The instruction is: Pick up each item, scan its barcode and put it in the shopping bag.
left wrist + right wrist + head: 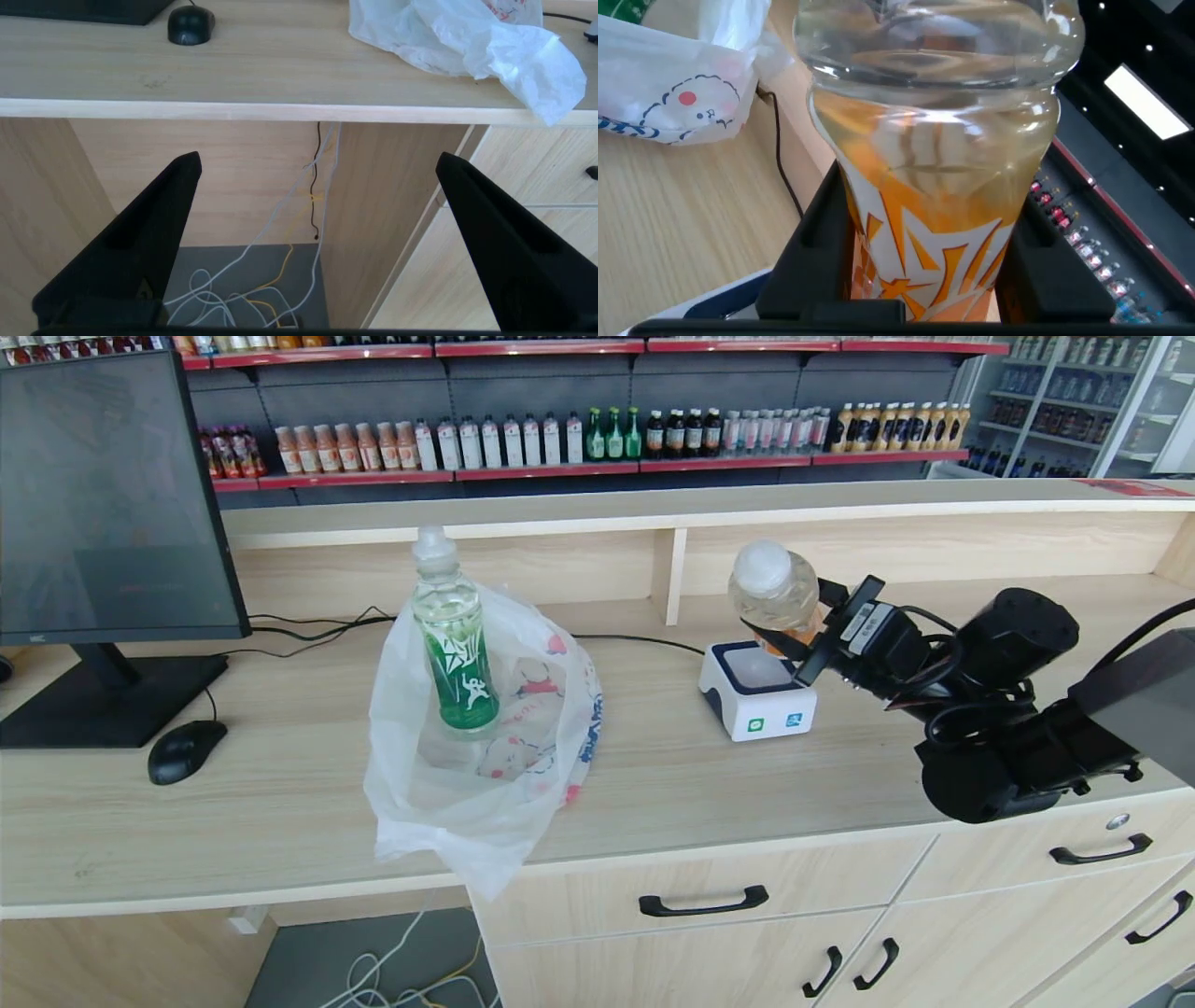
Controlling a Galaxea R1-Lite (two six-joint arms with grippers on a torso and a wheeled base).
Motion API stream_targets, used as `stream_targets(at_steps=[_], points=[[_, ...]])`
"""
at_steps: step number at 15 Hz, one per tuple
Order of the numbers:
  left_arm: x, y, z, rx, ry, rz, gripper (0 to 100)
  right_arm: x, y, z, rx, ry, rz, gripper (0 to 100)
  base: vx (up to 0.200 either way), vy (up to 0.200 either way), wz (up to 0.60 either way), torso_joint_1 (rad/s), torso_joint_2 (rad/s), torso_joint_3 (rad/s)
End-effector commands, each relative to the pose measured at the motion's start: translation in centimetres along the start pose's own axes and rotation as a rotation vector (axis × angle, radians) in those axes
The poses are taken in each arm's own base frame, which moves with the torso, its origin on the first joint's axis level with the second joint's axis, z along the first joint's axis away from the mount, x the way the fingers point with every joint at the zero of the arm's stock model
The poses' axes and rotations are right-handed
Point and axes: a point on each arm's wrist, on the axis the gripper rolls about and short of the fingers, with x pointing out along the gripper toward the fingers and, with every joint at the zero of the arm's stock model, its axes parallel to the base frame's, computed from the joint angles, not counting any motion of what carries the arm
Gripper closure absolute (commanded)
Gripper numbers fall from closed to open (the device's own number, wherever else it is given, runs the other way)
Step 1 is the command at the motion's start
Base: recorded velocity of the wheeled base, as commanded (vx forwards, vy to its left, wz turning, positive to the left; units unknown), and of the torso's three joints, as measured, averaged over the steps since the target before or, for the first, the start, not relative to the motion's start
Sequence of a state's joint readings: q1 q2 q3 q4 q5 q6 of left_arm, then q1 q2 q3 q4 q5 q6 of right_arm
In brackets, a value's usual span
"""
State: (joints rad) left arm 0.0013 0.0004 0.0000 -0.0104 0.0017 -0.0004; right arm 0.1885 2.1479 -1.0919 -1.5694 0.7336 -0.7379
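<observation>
Head view, shopping bag (pixel 485 747): stands open on the surface (pixel 280 821), at 3 o'clock from the mouse (pixel 185 751) and the monitor (pixel 103 495).
Head view, green-label bottle (pixel 455 644): upright inside the bag with its cap above the rim. I judge this item done.
Head view, scanner (pixel 756 691): sits at 3 o'clock from the bag, a little apart from it.
Head view, orange-label bottle (pixel 775 588): held tilted just above the scanner's window, at its 12 o'clock, and not resting on it.
Head view, right pincer (pixel 794 639): clamped on the orange-label bottle's lower body.
Left wrist view, left pincer (pixel 318 252): fingers spread wide with nothing between them. It hangs low in front of the surface's edge, facing the cables (pixel 280 271) underneath.
Right wrist view, orange-label bottle: wedged tight between both black fingers, with the bag beyond it and a corner of the scanner beneath.
Progress: one bottle appears bagged and the second looks to be at the scanning step.
Left to do: finish the scan, then carry the bottle toward 9 o'clock and lower it into the bag beside the green one.
</observation>
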Motion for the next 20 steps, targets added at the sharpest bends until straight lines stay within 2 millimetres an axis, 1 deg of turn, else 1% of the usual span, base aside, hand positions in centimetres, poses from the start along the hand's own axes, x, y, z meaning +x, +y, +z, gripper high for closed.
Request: stream_targets(at_steps=[1, 11, 15, 17, 20], points=[[0.0, 0.0, 0.0, -0.001, 0.001, 0.0, 0, -0.4, -0.2, -0.5, -0.005, 0.012, -0.001, 100, 0.0, 0.0, 0.0, 0.0, 0.0, 0.0], [0.0, 0.0, 0.0, -0.001, 0.004, 0.0, 0, -0.6, -0.1, -0.6, -0.008, 0.019, 0.001, 100, 0.0, 0.0, 0.0, 0.0, 0.0, 0.0], [0.0, 0.0, 0.0, -0.001, 0.004, 0.0, 0, -0.3, 0.6, -0.3, 0.007, 0.015, 0.012, 100, 0.0, 0.0, 0.0, 0.0, 0.0, 0.0], [0.0, 0.0, 0.0, -0.001, 0.004, 0.0, 0, -0.3, 0.4, -0.1, 0.008, 0.012, 0.009, 100, 0.0, 0.0, 0.0, 0.0, 0.0, 0.0], [0.0, 0.0, 0.0, -0.001, 0.004, 0.0, 0, -0.1, -0.9, 1.3, 0.042, -0.009, -0.018, 100, 0.0, 0.0, 0.0, 0.0, 0.0, 0.0]])
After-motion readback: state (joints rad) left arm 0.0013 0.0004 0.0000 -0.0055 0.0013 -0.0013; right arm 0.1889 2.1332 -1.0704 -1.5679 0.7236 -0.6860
